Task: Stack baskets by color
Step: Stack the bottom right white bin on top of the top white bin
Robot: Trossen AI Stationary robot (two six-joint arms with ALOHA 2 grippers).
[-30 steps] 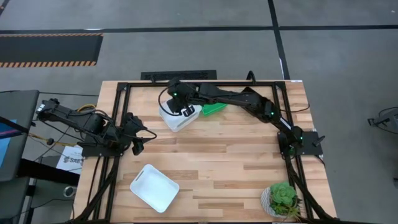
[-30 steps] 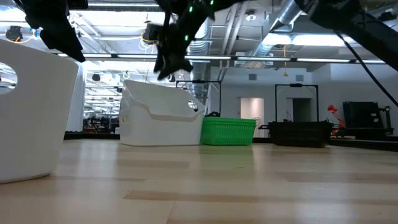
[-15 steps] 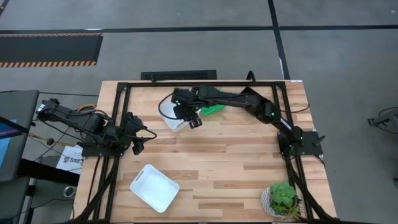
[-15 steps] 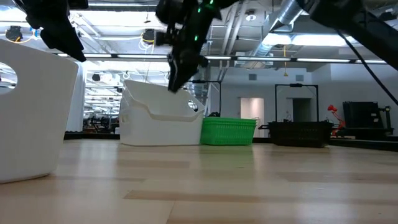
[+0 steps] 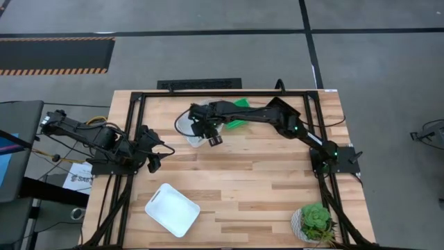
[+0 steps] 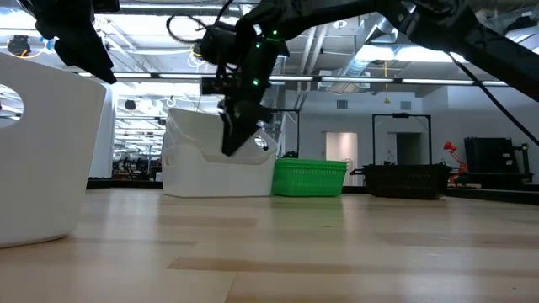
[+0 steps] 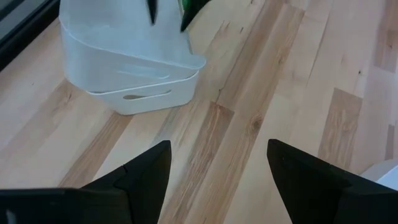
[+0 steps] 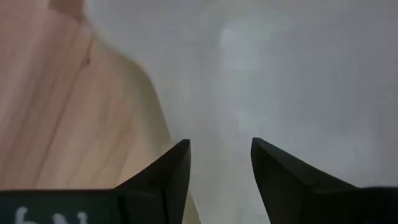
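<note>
Baskets [image 5: 189, 129] (smooth white plastic, nested)

A dark pincer [image 6: 238, 135] hangs before the white stacked baskets [image 6: 217, 164], beside a green basket [image 6: 308, 178] and black basket [image 6: 404, 180].

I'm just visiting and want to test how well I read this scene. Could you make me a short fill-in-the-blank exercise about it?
1. The right arm's fingers hang over a stack of ____ baskets at the table's far side.
2. Next to that stack, in the low view, sits a basket coloured ____.
3. The potted plant stands at the table's near ____ corner.
4. One white basket lies alone, nearer the ____ arm.

Missing words: white; green; right; left
</note>
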